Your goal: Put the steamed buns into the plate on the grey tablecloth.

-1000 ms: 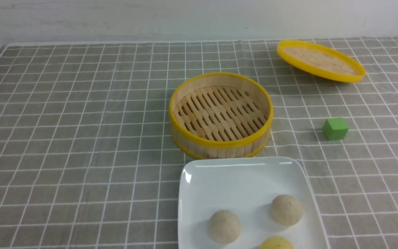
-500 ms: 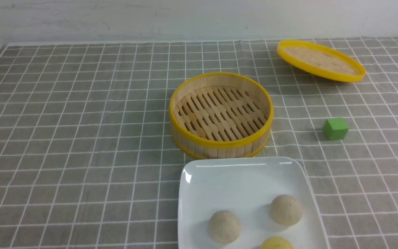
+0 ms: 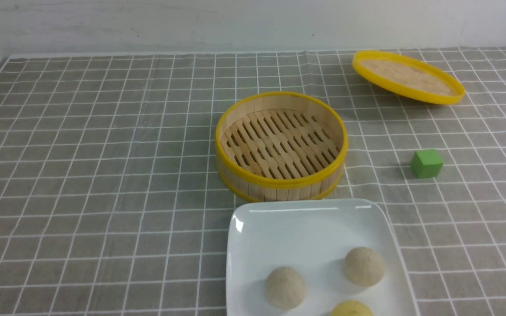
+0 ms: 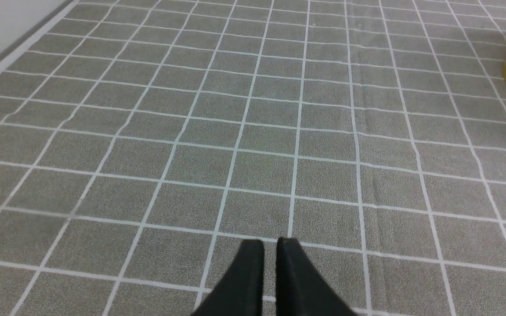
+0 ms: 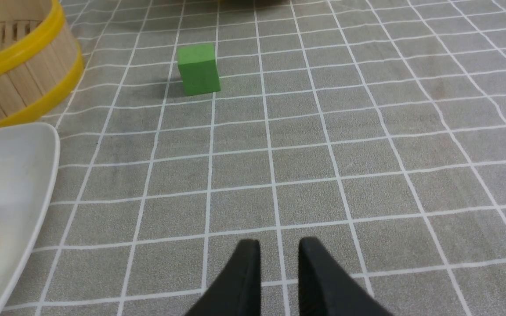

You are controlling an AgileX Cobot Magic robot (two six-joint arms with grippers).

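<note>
With all three steamed buns [image 3: 364, 266] sitting in the white plate [image 3: 305, 228] on the grey tablecloth [image 3: 103, 175] | bamboo steamer [image 3: 281, 145] empty | left fingers [image 4: 270, 246] nearly shut, holding nothing | right fingers [image 5: 279, 248] narrowly parted, empty | task looks finished: I'd park low, clear of the plate rim.

Surface: I see a grey tablecloth with a thin white grid [image 3: 103, 175] over the tabletop.
Centre: round yellow-rimmed bamboo steamer basket [image 3: 281, 175], just behind the glossy white square plate [image 3: 297, 228].
Right: small green cube [image 3: 426, 163].
Far right: flat yellow-rimmed bamboo lid [image 3: 407, 77], tilted.
</note>
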